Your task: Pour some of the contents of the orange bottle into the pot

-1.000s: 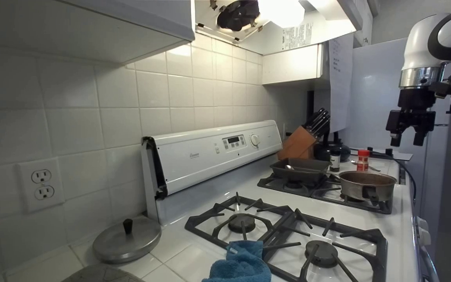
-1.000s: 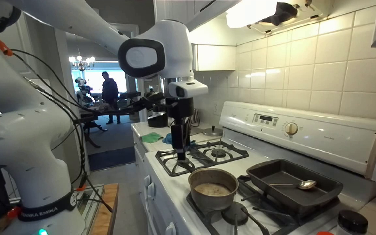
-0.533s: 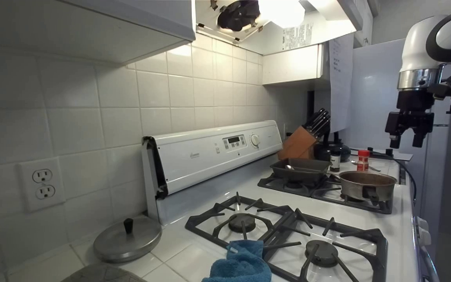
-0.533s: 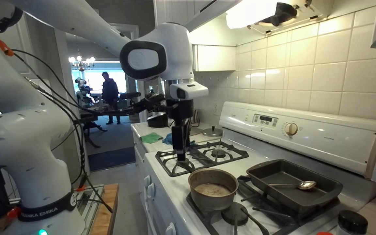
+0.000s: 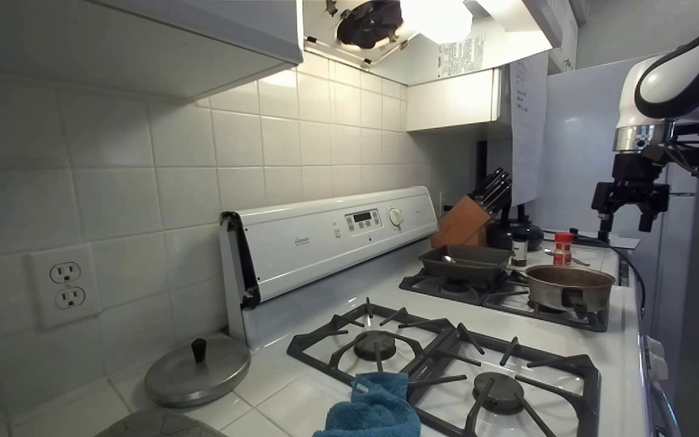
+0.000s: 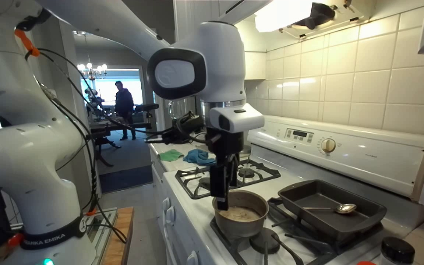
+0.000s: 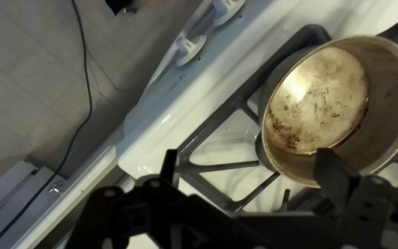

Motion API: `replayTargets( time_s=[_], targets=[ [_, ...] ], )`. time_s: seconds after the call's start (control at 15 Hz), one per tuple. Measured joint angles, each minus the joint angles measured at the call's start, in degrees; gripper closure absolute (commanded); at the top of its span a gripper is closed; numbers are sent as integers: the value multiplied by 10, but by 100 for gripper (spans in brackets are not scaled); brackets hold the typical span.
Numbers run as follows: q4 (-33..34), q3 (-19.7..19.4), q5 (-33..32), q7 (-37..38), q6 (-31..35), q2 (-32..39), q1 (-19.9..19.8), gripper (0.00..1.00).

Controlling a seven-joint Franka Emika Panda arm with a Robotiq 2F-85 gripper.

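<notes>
The orange bottle (image 5: 562,250), small with a red cap, stands upright behind the pot in an exterior view. Just its red cap (image 6: 366,263) shows at the bottom edge in an exterior view. The pot (image 5: 570,290), steel-grey with a brownish inside, rests on a burner grate; its stained bottom is visible in the wrist view, where the pot (image 7: 389,93) fills the right side. My gripper (image 5: 626,224) points down in the air, higher than the pot. Its fingers stand wide apart in the wrist view, and the gripper (image 7: 247,155) has nothing between them.
A dark pan (image 6: 329,206) with a spoon (image 6: 345,208) sits beside the pot. A black-capped bottle (image 5: 519,249) stands near the orange bottle, with a knife block (image 5: 462,223) behind. A grey lid (image 5: 198,371) and blue towel (image 5: 374,409) lie on the near counter. A range hood light (image 5: 437,18) hangs above.
The arm has swung along the stove toward the pot and the bottles, with my gripper coming slightly lower. The gripper's opening looks the same. Bottle and pot have stayed where they were.
</notes>
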Motion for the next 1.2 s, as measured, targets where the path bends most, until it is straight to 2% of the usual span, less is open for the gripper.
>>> replayTargets(
  time_s=[0.27, 0.47, 0.6, 0.93, 1.2],
  targets=[
    [46, -13, -64, 9, 42, 59, -18, 0],
    [74, -21, -133, 44, 87, 103, -32, 0],
    [87, -32, -157, 67, 132, 130, -36, 0],
    [112, -60, -162, 116, 259, 196, -35, 0],
    [139, -92, -168, 136, 298, 252, -19, 0]
  ],
)
